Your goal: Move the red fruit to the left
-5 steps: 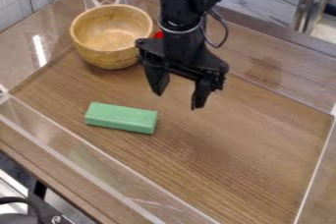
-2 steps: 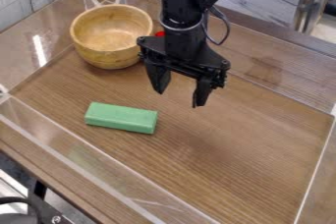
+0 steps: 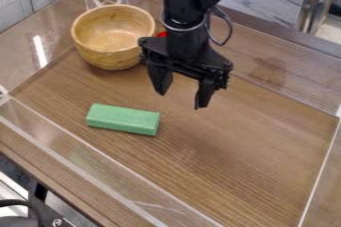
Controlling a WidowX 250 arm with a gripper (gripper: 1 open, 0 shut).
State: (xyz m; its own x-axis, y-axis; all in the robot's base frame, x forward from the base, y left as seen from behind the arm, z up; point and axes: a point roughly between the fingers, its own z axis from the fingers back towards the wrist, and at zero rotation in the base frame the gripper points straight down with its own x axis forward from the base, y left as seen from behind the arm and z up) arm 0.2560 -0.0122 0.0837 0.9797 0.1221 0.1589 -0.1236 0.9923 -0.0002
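Note:
A bit of the red fruit shows between the bowl and the arm; it is mostly hidden behind the arm. My gripper (image 3: 182,94) hangs from the black arm over the middle of the wooden table (image 3: 240,141). Its two dark fingers (image 3: 204,99) are spread apart and point down with nothing between them. It is just right of the wooden bowl (image 3: 111,37) and up and right of the flat green block (image 3: 124,119).
The wooden bowl stands at the back left and its visible inside looks empty. The green block lies flat at the front left. Low clear plastic walls (image 3: 320,186) ring the table. Chair or table legs stand behind at the back right.

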